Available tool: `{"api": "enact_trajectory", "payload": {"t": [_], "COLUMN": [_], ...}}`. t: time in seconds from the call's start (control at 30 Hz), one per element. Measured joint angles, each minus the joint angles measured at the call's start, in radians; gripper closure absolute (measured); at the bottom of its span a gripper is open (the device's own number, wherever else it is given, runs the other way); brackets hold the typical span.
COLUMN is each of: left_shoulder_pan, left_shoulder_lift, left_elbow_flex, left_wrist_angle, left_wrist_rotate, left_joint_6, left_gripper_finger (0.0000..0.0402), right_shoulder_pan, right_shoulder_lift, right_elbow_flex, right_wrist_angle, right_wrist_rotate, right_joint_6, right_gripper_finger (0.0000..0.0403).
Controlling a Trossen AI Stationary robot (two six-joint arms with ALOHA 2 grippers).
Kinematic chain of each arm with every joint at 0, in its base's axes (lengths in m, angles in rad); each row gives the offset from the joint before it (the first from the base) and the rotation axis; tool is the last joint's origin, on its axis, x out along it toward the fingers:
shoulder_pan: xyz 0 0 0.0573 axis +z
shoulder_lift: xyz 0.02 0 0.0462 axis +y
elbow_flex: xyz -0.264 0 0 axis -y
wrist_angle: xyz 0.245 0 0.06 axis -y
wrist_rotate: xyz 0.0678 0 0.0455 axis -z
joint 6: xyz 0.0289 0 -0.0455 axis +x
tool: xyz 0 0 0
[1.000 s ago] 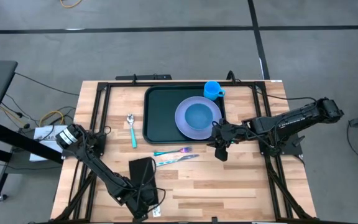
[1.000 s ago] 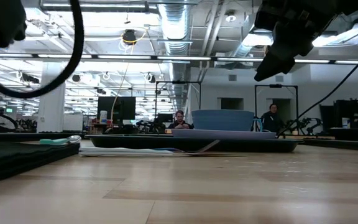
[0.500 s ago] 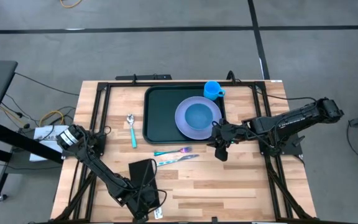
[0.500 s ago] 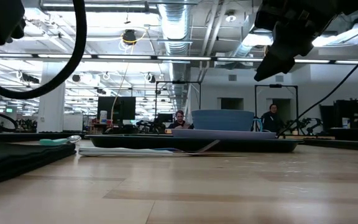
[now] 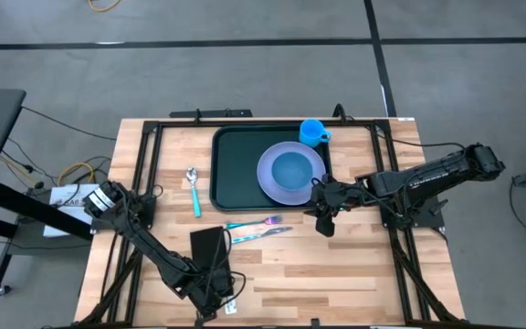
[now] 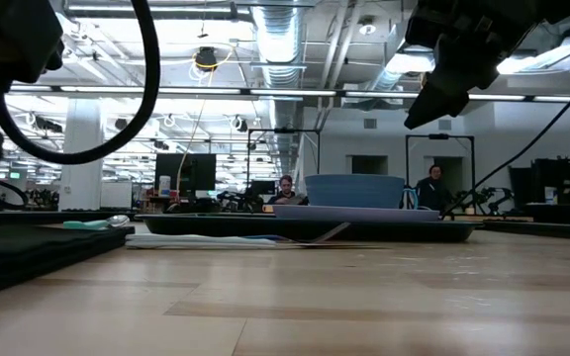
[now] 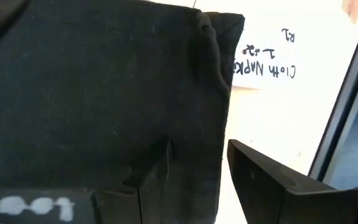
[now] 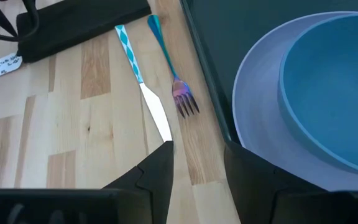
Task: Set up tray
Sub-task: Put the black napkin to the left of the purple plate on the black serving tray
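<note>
**Both claws apart, nothing held; tray sits at table's far middle**

Right gripper (image 5: 325,222) hangs just off the tray's (image 5: 236,174) near right corner, fingers apart, empty. In its wrist view the fingertips (image 8: 161,163) frame bare wood, with the knife (image 8: 143,85) and fork (image 8: 170,76) ahead and the tray rim beside. Left gripper (image 5: 217,285) is well away from the tray, toward the near edge, over the black cloth (image 5: 208,249); fingers (image 7: 263,177) apart, one over the cloth, the other over wood by a paper label (image 7: 267,68).

Tray holds the lavender plate (image 5: 272,183) and blue bowl (image 5: 291,170); the blue cup (image 5: 312,132) is at its far right corner, spoon (image 5: 194,190) just left of it.

Hidden: low view shows the left arm only as a dark blur; the label's writing is partly cut off.

Versus earlier: left arm shifted slightly; right arm unchanged.
</note>
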State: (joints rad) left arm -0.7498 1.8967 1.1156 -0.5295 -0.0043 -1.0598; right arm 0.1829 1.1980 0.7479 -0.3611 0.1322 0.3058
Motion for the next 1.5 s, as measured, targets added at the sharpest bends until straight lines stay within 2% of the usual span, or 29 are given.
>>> {"api": "enact_trajectory", "payload": {"t": [0.8, 0.97, 1.33, 1.5], "left_shoulder_pan": [0.045, 0.052, 0.061, 0.061], "left_shoulder_lift": [-0.004, -0.004, -0.004, -0.004], "left_elbow_flex": [0.003, 0.003, 0.002, 0.002], "left_wrist_angle": [-0.17, -0.204, -0.201, -0.196], "left_wrist_rotate": [0.002, -0.008, -0.03, -0.031], "left_joint_6": [0.027, 0.027, 0.06, 0.061], "left_gripper_finger": [0.0244, 0.0271, 0.0361, 0.0385], "right_shoulder_pan": [0.0, 0.0, 0.0, 0.0], "right_shoulder_lift": [0.0, 0.0, 0.0, 0.0], "right_elbow_flex": [0.0, 0.0, 0.0, 0.0], "right_wrist_angle": [0.003, 0.003, 0.003, 0.003], "right_wrist_rotate": [0.0, 0.0, 0.0, 0.0], "right_joint_6": [-0.002, -0.002, -0.002, -0.002], "right_gripper_finger": [0.0269, 0.027, 0.027, 0.0269]}}
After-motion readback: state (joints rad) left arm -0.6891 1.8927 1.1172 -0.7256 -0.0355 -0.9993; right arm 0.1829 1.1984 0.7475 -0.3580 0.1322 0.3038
